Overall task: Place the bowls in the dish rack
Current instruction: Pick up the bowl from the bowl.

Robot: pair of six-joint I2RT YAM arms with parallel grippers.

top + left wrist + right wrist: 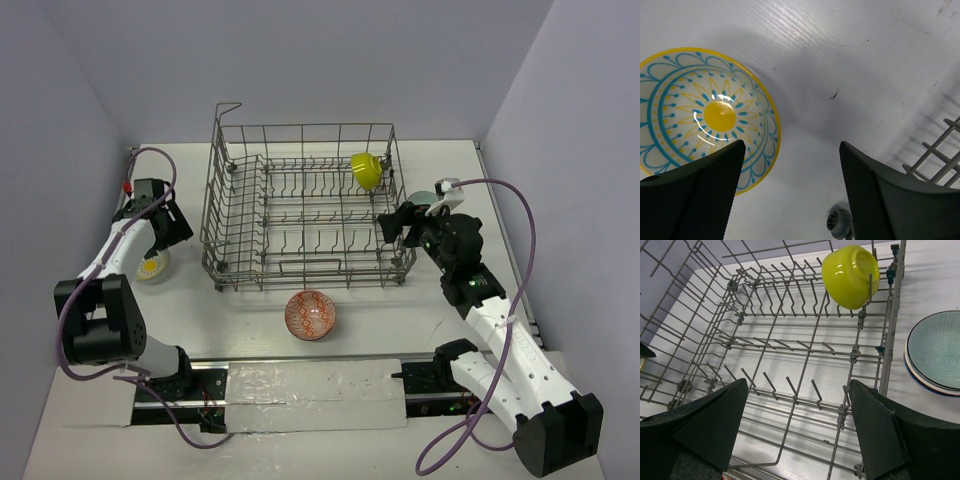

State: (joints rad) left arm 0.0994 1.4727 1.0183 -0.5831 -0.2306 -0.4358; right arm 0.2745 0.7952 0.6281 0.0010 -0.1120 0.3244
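The grey wire dish rack (212,215) stands mid-table. A lime bowl (366,170) leans on its side among the tines at the far right corner (850,275). On the table in front of the rack sits a red-white bowl (311,314). A yellow-rimmed bowl with a blue pattern (152,265) lies left of the rack. My left gripper (792,145) hangs open over it, one finger above the bowl's (700,115) rim and bare table between the fingers. Open and holding nothing, my right gripper (797,382) hovers over the rack's near right part (888,340).
A teal striped bowl (935,355) sits on the table just outside the rack's right wall. A rack corner with a small wheel (837,222) lies close to my left gripper's right finger. Side walls close in the table on both sides.
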